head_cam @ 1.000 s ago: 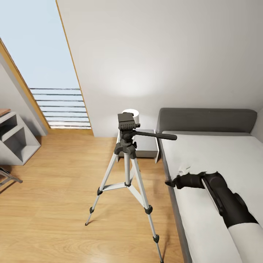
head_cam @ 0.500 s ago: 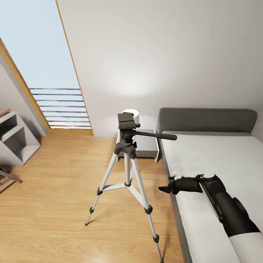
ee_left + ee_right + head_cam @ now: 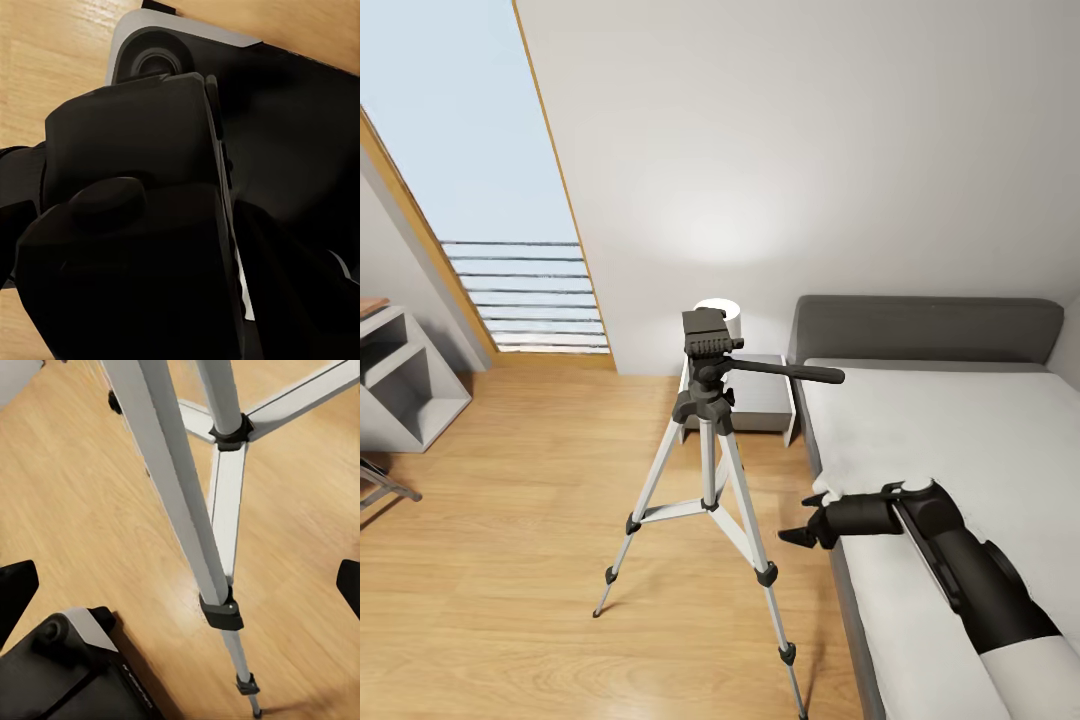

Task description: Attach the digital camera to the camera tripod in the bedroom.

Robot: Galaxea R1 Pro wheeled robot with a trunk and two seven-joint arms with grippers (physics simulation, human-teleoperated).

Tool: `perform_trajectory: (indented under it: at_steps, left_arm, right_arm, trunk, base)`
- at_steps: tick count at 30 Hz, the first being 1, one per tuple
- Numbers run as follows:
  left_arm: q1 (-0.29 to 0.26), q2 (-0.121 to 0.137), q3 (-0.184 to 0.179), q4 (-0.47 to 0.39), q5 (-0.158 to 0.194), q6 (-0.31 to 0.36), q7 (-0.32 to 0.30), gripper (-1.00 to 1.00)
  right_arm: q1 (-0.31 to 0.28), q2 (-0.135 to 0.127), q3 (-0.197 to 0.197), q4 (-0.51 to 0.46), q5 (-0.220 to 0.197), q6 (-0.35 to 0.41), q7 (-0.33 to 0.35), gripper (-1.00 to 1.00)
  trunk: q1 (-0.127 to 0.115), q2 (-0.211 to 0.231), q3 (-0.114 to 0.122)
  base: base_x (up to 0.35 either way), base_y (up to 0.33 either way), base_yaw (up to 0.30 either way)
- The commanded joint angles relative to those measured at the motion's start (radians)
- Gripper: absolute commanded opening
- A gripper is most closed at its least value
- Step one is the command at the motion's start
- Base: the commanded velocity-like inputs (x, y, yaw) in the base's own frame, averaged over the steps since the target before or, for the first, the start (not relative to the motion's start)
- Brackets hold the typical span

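A simulated attic bedroom with a white sloped wall, a tall skylight and a light wood floor (image 3: 510,520). The camera tripod (image 3: 707,440) stands upright on the floor near the middle of the head view, its three silver legs spread, its dark grey pan head at the top with a long handle pointing toward the bed (image 3: 960,420). The mounting plate on top of the pan head is bare: no camera sits on it. Behind the tripod stands a small grey bedside table (image 3: 760,400) with a round white lamp (image 3: 722,312) on it. White cubby shelves (image 3: 400,385) sit at the far left edge.

The right gripper (image 3: 796,532) reaches out over the edge of the bed toward the tripod, near its closest leg but apart from it. Its two dark fingers are spread wide and hold nothing; the right wrist view confirms this, with the fingertips at opposite edges and a tripod leg (image 3: 180,510) and the floor between them, plus a corner of the robot's dark base.

The left wrist view is crowded by dark robot parts against the base and floor; whether the left gripper is released or clenched cannot be told.

The digital camera cannot be found in any of these views. Judging by this, the task is at an early stage: the camera must be located, picked up and set on the tripod head
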Motion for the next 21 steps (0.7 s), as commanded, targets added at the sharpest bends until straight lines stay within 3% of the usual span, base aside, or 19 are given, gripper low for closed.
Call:
perform_trajectory:
  at_steps: [1, 4, 14, 21]
  left_arm:
    - [-0.001, 0.000, -0.008, 0.001, 0.009, -0.002, -0.005, -1.00]
    - [-0.001, 0.000, -0.008, 0.001, 0.009, -0.002, -0.005, -1.00]
    - [-0.001, 0.000, -0.008, 0.001, 0.009, -0.002, -0.005, -1.00]
    - [-0.001, 0.000, -0.009, 0.001, 0.009, -0.002, -0.005, -1.00]
  right_arm:
    - [-0.001, 0.001, 0.008, -0.001, 0.009, 0.004, 0.006, 1.00]
    - [-0.001, 0.005, 0.031, 0.002, 0.004, 0.010, 0.002, 1.00]
    - [-0.001, 0.015, 0.035, 0.009, -0.002, 0.015, -0.006, 1.00]
    - [-0.001, 0.090, 0.015, 0.009, -0.001, 0.016, -0.063, 1.00]
  trunk:
    - [0.001, -0.002, -0.002]
    - [0.001, -0.002, -0.002]
    - [0.001, -0.002, -0.002]
    - [0.001, -0.002, -0.002]
  base:
    - [0.000, 0.000, 0.000]
    - [0.000, 0.000, 0.000]
    - [0.000, 0.000, 0.000]
    - [0.000, 0.000, 0.000]
